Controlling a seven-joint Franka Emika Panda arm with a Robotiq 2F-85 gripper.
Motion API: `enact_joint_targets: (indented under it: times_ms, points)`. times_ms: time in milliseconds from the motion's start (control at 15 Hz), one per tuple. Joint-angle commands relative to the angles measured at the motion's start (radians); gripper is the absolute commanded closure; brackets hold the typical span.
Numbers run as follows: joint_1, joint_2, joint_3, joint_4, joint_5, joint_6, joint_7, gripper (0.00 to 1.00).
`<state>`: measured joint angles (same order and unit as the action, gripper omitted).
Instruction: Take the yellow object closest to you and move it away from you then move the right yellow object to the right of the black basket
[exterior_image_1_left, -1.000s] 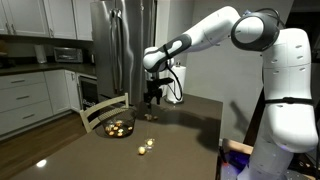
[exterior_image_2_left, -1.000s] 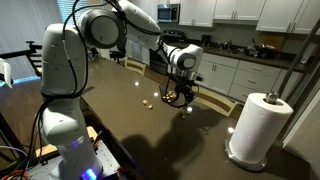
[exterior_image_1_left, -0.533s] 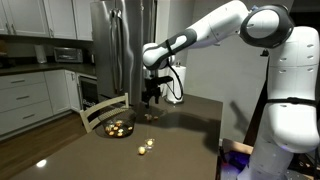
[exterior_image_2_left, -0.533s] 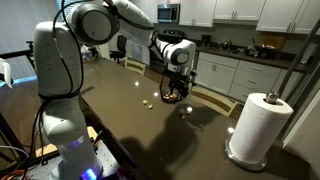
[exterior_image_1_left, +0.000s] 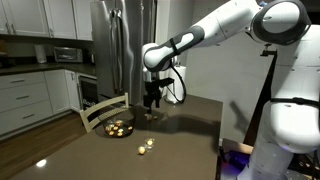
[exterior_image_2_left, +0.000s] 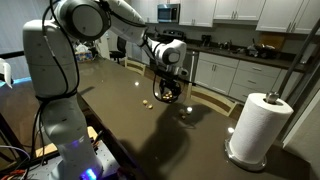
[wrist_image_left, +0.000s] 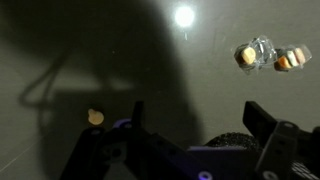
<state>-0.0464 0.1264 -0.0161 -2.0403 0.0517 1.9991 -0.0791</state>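
Hovering with the gripper (wrist_image_left: 195, 118) spread wide and empty above the dark table (wrist_image_left: 60, 60). Lying just outside one finger (wrist_image_left: 135, 115), not between the two: a small yellow piece (wrist_image_left: 95, 116), pale and rounded, too small for judging any long axis. Lying farther off, well apart from the gripper: two wrapped pieces (wrist_image_left: 249, 56), one yellow, one orange and white, side by side in clear wrappers. Standing on the table near the arm in an exterior view: the black basket (exterior_image_1_left: 110, 133), holding more yellow items.

Basket (exterior_image_1_left: 118, 128) near pieces (exterior_image_1_left: 146, 146) on table (exterior_image_1_left: 190, 135)

Dim, grainy wrist view with ceiling-light glare; exterior views brighter, soft.
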Motion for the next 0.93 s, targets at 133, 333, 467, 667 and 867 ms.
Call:
enact_joint_targets:
  times_ms: [133, 333, 467, 667, 867]
  points:
    - [0.021, -0.024, 0.016, -0.077, -0.006, 0.031, -0.077, 0.00]
    - [0.031, -0.022, 0.030, -0.095, 0.008, 0.020, -0.114, 0.00]
    - [0.038, -0.023, 0.043, -0.108, 0.014, 0.018, -0.134, 0.00]
    - [0.054, -0.010, 0.064, -0.116, 0.026, 0.018, -0.165, 0.00]
    - [0.072, 0.013, 0.083, -0.134, 0.020, 0.035, -0.178, 0.00]
